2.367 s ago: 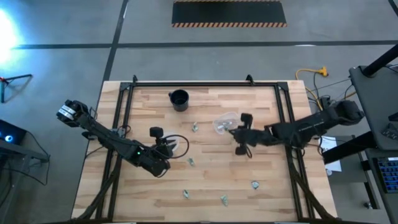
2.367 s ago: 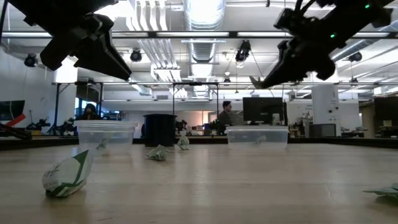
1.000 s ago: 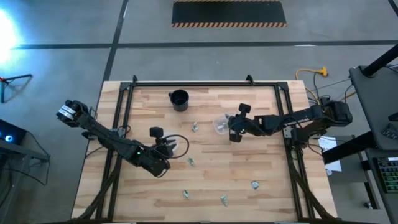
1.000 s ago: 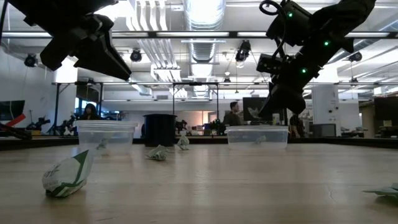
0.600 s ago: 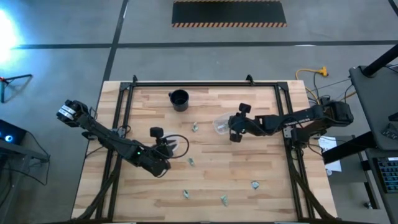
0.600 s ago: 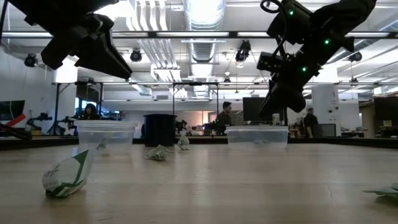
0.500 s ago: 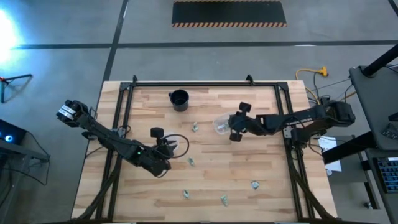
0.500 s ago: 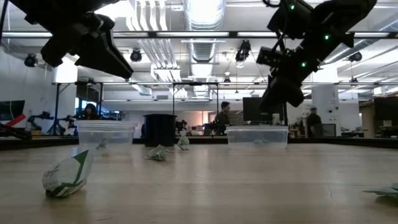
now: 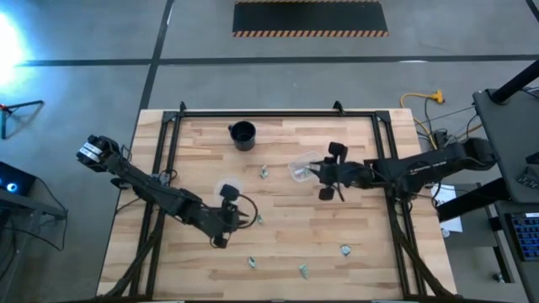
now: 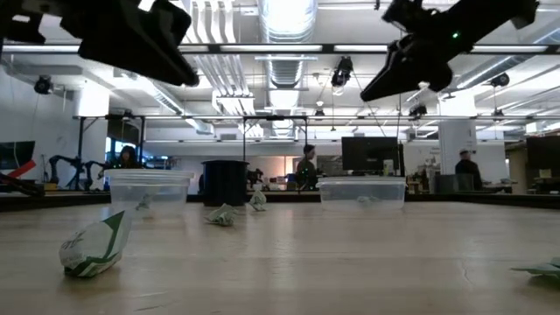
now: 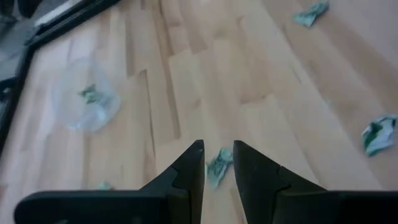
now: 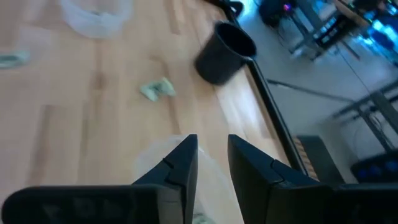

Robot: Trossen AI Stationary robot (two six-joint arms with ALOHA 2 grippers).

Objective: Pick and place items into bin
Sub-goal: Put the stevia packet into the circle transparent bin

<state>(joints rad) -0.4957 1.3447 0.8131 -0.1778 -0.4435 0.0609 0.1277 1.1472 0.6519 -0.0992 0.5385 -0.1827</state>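
Small pale green-and-silvery pieces lie scattered on the wooden table point(image 9: 278, 231): one point(image 9: 264, 172) between the cups, one point(image 9: 258, 219), and three near the near edge point(image 9: 251, 263) point(image 9: 303, 269) point(image 9: 345, 250). Two clear cups stand on the table. The left one point(image 9: 227, 187) point(image 11: 84, 102) holds a piece, and so does the right one point(image 9: 301, 167) point(image 10: 363, 191). My left gripper point(image 9: 246, 216) point(image 11: 217, 149) hovers open right above the piece point(image 11: 217, 167) and touches nothing. My right gripper point(image 9: 315, 172) point(image 12: 212, 146) hangs open and empty at the right cup's edge.
A black cup point(image 9: 242, 135) point(image 12: 224, 46) stands near the far edge. A dark metal frame point(image 9: 278, 113) runs along the far edge and both sides. In the low view one piece point(image 10: 92, 245) lies close to the camera. People stand in the room behind the table.
My left gripper has moved off the left clear cup toward the table's right and near edges, stopping over a piece. My right gripper has risen above the right cup and drawn back a little toward the right edge. The piece at its tips a second ago is gone from there.
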